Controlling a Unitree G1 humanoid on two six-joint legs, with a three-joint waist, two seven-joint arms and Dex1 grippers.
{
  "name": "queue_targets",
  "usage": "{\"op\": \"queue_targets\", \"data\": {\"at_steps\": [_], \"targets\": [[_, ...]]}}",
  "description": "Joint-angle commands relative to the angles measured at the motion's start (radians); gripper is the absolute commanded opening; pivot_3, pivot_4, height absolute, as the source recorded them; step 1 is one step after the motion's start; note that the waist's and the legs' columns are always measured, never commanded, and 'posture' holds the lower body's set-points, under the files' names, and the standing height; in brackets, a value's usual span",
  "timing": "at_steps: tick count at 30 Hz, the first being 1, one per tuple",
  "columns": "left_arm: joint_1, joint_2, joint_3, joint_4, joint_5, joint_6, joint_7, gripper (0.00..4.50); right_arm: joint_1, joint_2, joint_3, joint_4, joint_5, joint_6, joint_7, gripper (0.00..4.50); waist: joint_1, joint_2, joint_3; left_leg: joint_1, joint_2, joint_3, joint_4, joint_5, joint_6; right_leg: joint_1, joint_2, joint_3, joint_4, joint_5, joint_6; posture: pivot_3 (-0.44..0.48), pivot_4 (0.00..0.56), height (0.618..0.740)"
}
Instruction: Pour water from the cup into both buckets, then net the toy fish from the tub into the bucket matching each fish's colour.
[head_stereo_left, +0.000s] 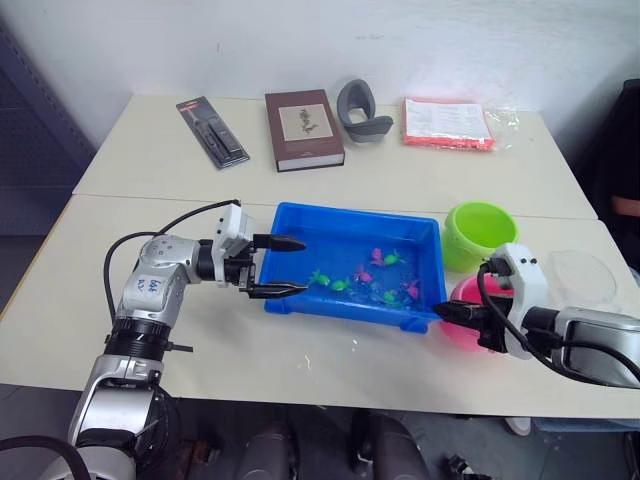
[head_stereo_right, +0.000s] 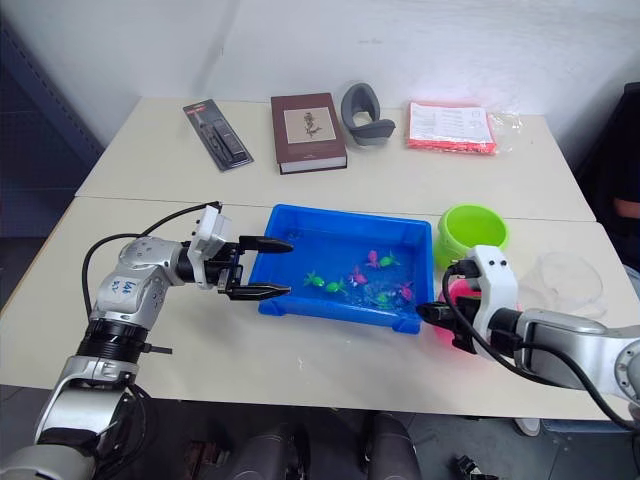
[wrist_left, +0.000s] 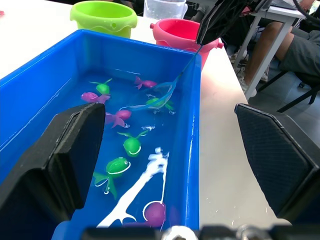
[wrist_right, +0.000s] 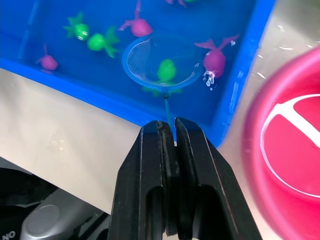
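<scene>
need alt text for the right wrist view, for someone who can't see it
The right gripper, shut on the thin handle of a small blue-rimmed net, holds the hoop over a green toy fish in the blue tub. More green and pink fish lie around it, and a pink bucket stands beside the tub.

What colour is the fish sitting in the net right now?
Bright green. The fish lies inside the net, clearest in the right wrist view.

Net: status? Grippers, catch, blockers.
Right gripper shut on net handle, hoop in tub over a green fish. Left gripper open at tub's left end. Nothing blocking the green bucket.
</scene>
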Motion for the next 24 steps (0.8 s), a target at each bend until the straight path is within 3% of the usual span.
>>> {"op": "queue_targets", "data": {"at_steps": [1, 14, 24], "targets": [[0.021, 0.000, 0.003, -0.057, -0.017, 0.011, 0.003, 4.47, -0.032, -0.037, 0.020, 0.034, 0.025, -0.004, 0.044, 0.00, 0.000, 0.000, 0.000, 0.000, 0.000, 0.000, 0.000, 0.000, 0.000, 0.000, 0.000, 0.000, 0.000, 0.000, 0.000, 0.000, 0.150, 0.740], [0.051, -0.005, 0.007, -0.083, -0.021, 0.012, 0.012, 4.47, -0.087, -0.056, 0.053, 0.141, 0.025, 0.029, 0.029, 0.00, 0.001, 0.000, 0.000, -0.001, 0.000, 0.000, 0.000, 0.000, 0.000, 0.000, 0.000, 0.000, -0.001, 0.001, 0.000, 0.000, 0.150, 0.740], [0.044, -0.011, 0.007, -0.074, -0.018, 0.007, 0.015, 4.47, -0.149, -0.086, 0.106, 0.058, -0.028, 0.007, -0.058, 0.00, 0.002, 0.000, 0.000, -0.002, 0.000, -0.001, 0.000, 0.000, 0.000, 0.000, -0.001, 0.000, -0.003, 0.001, 0.000, 0.000, 0.150, 0.740]]}}
